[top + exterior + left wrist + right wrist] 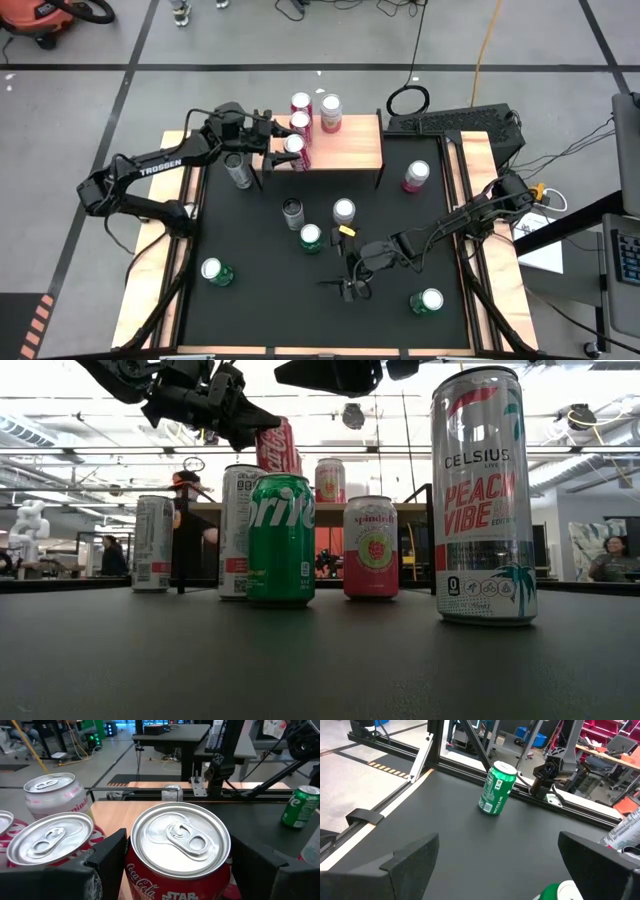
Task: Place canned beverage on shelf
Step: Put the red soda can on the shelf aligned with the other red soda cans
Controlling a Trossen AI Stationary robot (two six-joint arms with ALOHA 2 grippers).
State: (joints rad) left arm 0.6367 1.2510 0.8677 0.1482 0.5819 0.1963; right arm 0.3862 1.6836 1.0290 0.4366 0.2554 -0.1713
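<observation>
Coca-Cola can [177, 855] (gripped) at shelf [350, 148] edge

We see two thin black arms. The left arm [150, 170] has white letters, TROSSEN. The right arm [470, 215] has black cables, and a yellow bit near its gripper [352, 284].

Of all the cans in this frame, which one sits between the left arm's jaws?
The red Coca-Cola can at the shelf's front-left corner. The left gripper brackets it on both sides; the other cans on the shelf and mat stand free of either arm.
</observation>
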